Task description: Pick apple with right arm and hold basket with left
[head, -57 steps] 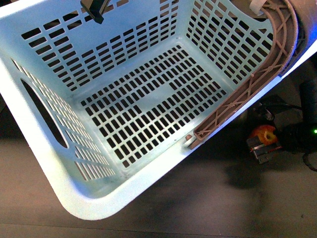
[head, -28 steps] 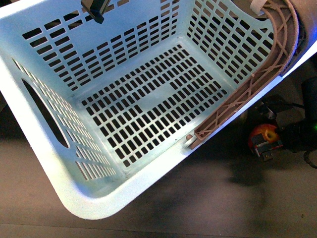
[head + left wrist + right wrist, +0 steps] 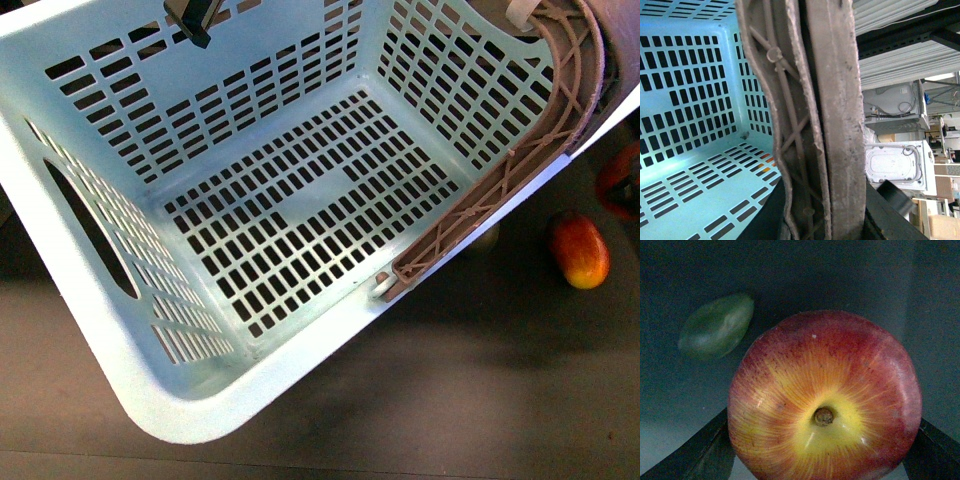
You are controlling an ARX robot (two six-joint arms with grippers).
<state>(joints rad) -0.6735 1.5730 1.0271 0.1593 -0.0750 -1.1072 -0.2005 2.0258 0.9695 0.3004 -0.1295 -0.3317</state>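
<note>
The pale mint-blue basket (image 3: 250,230) fills the front view, tilted, with nothing inside it. Its brownish-mauve lattice handle (image 3: 520,160) lies along the right wall. In the left wrist view my left gripper (image 3: 825,220) is shut on the handle (image 3: 810,100), a dark finger (image 3: 890,215) on each side of it. In the right wrist view my right gripper (image 3: 822,455) is shut on the red apple (image 3: 825,400), whose yellow stem dimple faces the camera. In the front view only a red curve of the apple (image 3: 622,182) shows at the right edge.
An elongated red-and-yellow fruit (image 3: 578,250) lies on the dark table right of the basket. A small dark green fruit (image 3: 715,327) lies below the apple; in the front view it (image 3: 486,238) peeks out from under the basket rim. A dark part (image 3: 195,20) overhangs the basket's far wall.
My right gripper has moved up and to the right with the apple, almost out of the front view. The elongated fruit it hid now shows. The basket has hardly moved.
</note>
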